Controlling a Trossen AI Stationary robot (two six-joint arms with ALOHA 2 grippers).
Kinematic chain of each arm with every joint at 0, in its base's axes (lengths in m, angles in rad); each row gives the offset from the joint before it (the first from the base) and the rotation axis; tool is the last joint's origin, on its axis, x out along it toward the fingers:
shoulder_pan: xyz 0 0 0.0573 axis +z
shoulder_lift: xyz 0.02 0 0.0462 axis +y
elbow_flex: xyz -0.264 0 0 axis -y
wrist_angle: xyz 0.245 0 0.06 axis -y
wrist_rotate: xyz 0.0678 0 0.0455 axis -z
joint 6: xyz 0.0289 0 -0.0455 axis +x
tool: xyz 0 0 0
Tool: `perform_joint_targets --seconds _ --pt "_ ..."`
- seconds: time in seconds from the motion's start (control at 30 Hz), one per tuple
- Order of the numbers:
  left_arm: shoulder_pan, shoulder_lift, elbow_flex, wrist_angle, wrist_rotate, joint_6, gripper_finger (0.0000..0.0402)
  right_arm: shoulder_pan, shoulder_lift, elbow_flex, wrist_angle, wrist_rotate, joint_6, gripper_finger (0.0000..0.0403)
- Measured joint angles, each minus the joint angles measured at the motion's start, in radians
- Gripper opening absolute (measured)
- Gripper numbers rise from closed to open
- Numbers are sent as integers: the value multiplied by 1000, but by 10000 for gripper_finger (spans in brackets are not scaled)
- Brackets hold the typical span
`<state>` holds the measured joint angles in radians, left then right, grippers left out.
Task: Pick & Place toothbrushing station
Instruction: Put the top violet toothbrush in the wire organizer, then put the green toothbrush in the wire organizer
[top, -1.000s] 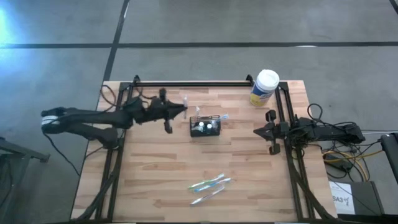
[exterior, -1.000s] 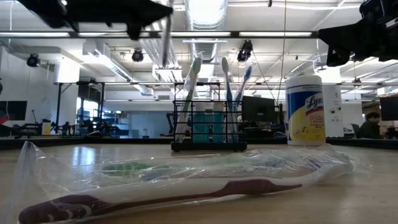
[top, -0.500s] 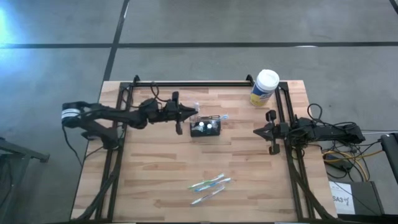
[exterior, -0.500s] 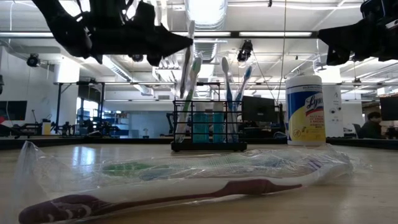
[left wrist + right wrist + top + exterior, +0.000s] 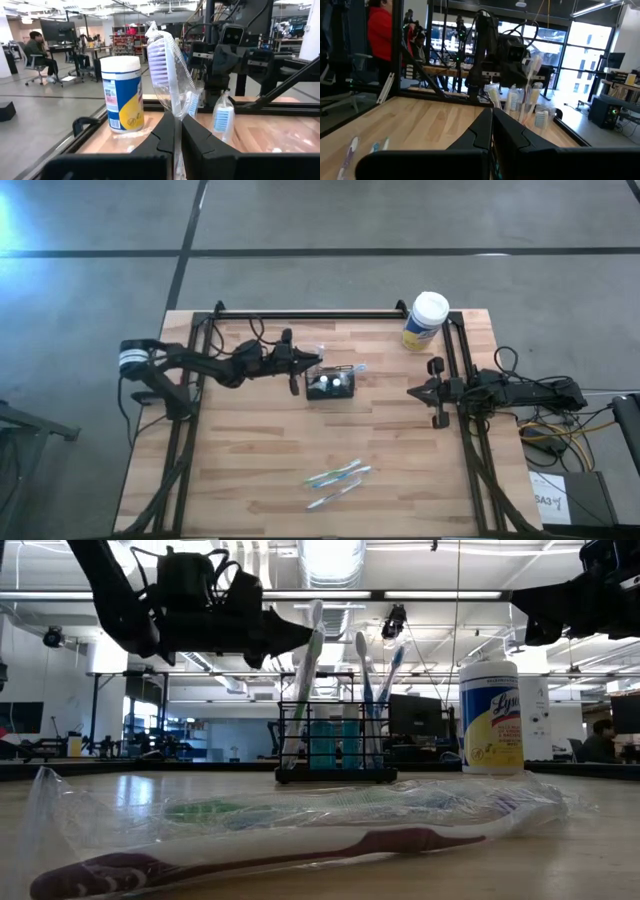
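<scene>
The toothbrushing station [image 5: 331, 384] is a small black slatted caddy at the middle of the wooden table, and several toothbrushes stand in it [image 5: 335, 745]. My left gripper [image 5: 318, 362] is at the caddy's left edge, above its rim [image 5: 300, 632]. It is shut on a toothbrush in a clear wrapper [image 5: 161, 60], purple bristles at the top. My right gripper [image 5: 415, 391] is shut and holds nothing, back at the table's right side [image 5: 491, 127]. My left gripper pinches the wrapped toothbrush's handle [image 5: 176, 145], a little below the head, between its two fingers [image 5: 167, 136]. The fingers come level from the table's left and lie across the brush. The brush stands upright, head up [image 5: 316, 612]; its lower end is hidden.
A white-lidded, yellow-labelled canister [image 5: 427, 320] stands at the far right corner. Wrapped toothbrushes [image 5: 337, 477] lie near the front edge, close before the low camera [image 5: 300, 840]. Black frame rails [image 5: 310, 313] run along the far, left and right edges.
My left gripper has moved toward the table's right edge and down, to the caddy's left edge. It has stayed shut on the wrapped toothbrush, which has stayed upright.
</scene>
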<state>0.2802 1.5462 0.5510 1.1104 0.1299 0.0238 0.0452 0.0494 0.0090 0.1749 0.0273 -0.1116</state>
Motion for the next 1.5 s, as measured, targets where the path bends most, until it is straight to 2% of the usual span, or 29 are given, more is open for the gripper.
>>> perform_joint_targets --seconds 0.27,0.53,1.17,1.3,1.5 --pt "0 92 0 83 0 -19 11 0 0 0 0 0 0 8" --pt "0 145 -18 97 0 -4 11 0 -1 0 -2 -1 0 8" --pt "0 177 -66 107 0 -3 13 0 -1 0 -2 0 0 8" --pt "0 175 -65 96 0 -43 35 0 -1 0 -2 -1 0 8" --pt "0 156 -69 67 47 -25 108 0 -1 0 -2 0 0 8"
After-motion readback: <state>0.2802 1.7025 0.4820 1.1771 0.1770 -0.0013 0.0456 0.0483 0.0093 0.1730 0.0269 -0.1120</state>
